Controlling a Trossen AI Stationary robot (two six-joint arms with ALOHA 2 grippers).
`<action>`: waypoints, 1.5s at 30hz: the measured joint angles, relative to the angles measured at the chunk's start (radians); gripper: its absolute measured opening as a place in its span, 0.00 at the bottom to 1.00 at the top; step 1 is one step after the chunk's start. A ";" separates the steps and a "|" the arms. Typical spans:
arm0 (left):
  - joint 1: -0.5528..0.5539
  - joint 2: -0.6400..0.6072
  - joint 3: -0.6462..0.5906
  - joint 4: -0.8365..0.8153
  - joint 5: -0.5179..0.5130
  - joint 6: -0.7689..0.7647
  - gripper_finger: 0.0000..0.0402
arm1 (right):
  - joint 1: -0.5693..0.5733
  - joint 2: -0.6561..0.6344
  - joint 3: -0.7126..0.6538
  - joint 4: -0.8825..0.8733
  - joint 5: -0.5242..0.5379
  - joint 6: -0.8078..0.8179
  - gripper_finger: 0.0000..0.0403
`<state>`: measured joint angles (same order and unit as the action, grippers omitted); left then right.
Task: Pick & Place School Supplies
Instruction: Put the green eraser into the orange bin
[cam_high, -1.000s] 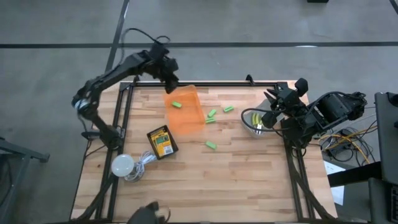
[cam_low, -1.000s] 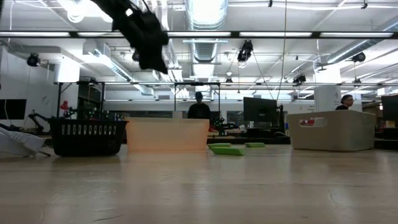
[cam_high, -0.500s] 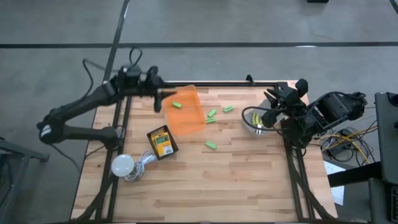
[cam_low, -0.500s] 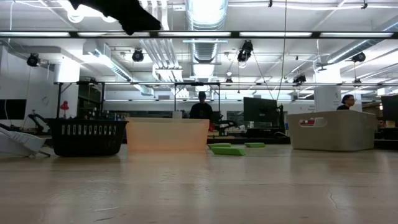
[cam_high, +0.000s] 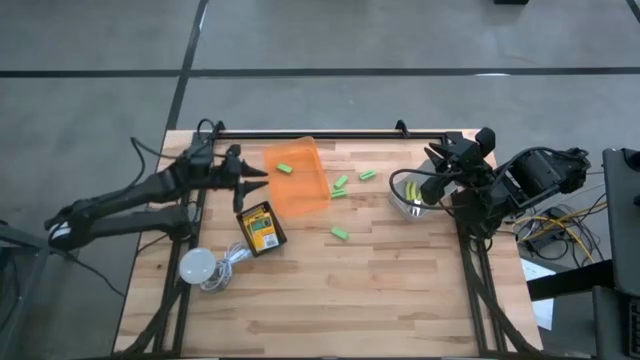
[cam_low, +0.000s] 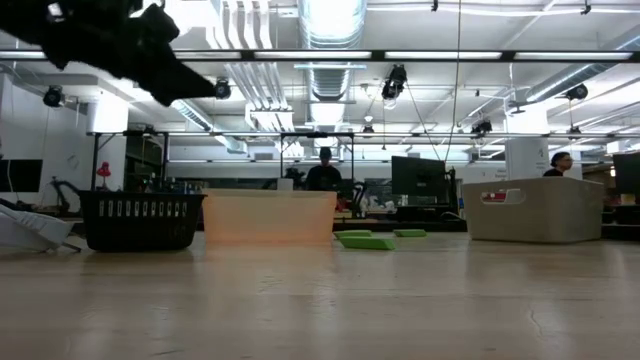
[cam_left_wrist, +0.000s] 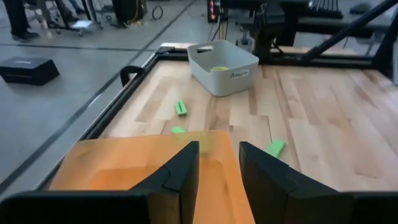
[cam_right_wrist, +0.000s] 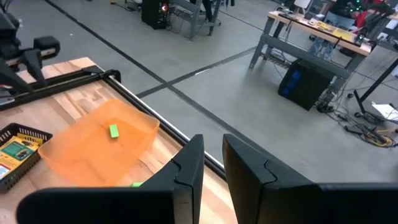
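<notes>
At the far left the left gripper (cam_high: 252, 180) hangs over the table's edge, just beside the orange tray (cam_high: 300, 185), fingers a little apart with nothing between them — a stance that suits lining up for another pick rather than carrying. Below it a crayon box (cam_high: 259, 226) sits in a small black basket (cam_high: 272, 240), apparently sorted already, with a white bulb (cam_high: 197, 266) and its cord near the front corner, outside the job. One green block (cam_high: 284, 168) lies inside the tray; I judge it placed there as the collecting spot. To the right, four blocks (cam_high: 341, 183) lie loose on the bare wood between tray and bin, so they are probably the work left. Farther right the pale bin (cam_high: 397, 200) holds yellow pieces — too small to tell what. The right gripper (cam_high: 432, 152) waits above that bin, fingers together and holding nothing, clear of the left arm's reach.
</notes>
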<state>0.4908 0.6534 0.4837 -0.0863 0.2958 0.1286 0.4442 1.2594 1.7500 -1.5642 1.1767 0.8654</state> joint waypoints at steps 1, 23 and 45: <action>0.000 -0.020 -0.033 0.027 0.004 -0.014 0.30 | 0.000 0.000 0.000 0.000 0.000 0.000 0.14; 0.000 -0.283 -0.382 0.255 0.039 -0.268 0.30 | 0.000 -0.008 0.000 0.001 -0.003 0.000 0.14; 0.000 -0.516 -0.475 0.132 -0.056 -0.278 0.30 | 0.000 -0.017 0.000 0.000 -0.010 -0.001 0.14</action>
<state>0.4911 0.1374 0.0090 0.0460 0.2397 -0.1497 0.4442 1.2428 1.7500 -1.5639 1.1662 0.8649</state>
